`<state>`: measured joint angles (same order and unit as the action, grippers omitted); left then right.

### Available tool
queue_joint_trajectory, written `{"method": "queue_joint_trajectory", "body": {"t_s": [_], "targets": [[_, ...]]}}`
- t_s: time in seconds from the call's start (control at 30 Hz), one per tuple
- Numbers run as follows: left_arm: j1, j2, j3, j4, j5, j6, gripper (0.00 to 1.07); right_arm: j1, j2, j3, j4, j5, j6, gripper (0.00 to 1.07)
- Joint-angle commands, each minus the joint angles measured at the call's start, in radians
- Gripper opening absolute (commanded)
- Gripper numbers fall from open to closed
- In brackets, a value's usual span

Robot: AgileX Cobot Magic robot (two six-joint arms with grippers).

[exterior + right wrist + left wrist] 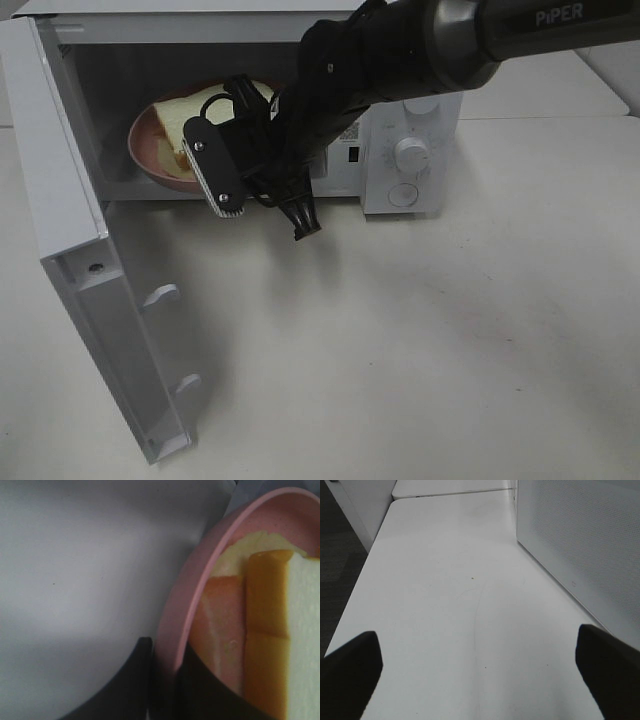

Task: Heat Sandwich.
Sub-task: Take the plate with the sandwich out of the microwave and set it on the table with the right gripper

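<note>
At the left of the high view the microwave (400, 130) stands with its door (90, 300) swung wide toward the lower left, and in the cavity at upper left the sandwich (195, 115) lies on a pink plate (150, 160). The right gripper (215, 140) reaches in from the upper right and sits at the plate's near side, just in front of the sandwich and partly covering it. In the right wrist view its fingers (132, 680) sit on either side of the plate's rim (185, 615), one outside and one inside, closed on that edge; the sandwich (270, 630) lies just past the inner finger. The sandwich shows a pale, nearly white bread face, an orange-yellow layer along its edge, and a pinkish-red strip beside it toward the rim. The plate fills much of the cavity floor, with grey floor showing beyond the rim. In front of the microwave the white table (420, 340) lies bare across the middle and right of the high view. In the left wrist view the left gripper (480, 670) is spread wide and holds nothing, above the table (450, 605), with a perforated white panel (580, 540) at upper right.
</note>
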<state>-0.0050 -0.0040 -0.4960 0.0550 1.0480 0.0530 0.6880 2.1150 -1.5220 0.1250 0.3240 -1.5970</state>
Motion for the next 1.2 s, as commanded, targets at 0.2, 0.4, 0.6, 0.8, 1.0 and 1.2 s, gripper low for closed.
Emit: {"method": "queue_joint_trajectory", "body": {"t_s": [0.2,0.4,0.6,0.8,1.0,1.2], "targets": [[-0.001,-0.017,0.003,-0.003,-0.015,-0.002,0.98,-0.001,-0.091,0.081,0.126,-0.031,-0.198,0.0],[-0.001,-0.017,0.003,-0.003,-0.015,-0.002,0.98,-0.001,-0.126,0.129,0.188,-0.031,-0.267,0.0],[-0.001,-0.017,0.003,-0.003,-0.015,-0.002,0.98,-0.001,-0.177,0.198,0.233,-0.031,-0.326,0.0],[-0.001,-0.017,0.003,-0.003,-0.015,-0.002,0.98,-0.001,-0.242,0.291,0.256,-0.041,-0.349,0.0],[-0.001,-0.017,0.003,-0.003,-0.015,-0.002,0.98,-0.001,-0.306,0.366,0.258,-0.054,-0.35,0.0],[-0.001,-0.017,0.003,-0.003,-0.015,-0.002,0.98,-0.001,-0.361,0.426,0.258,-0.054,-0.35,0.0]]}}
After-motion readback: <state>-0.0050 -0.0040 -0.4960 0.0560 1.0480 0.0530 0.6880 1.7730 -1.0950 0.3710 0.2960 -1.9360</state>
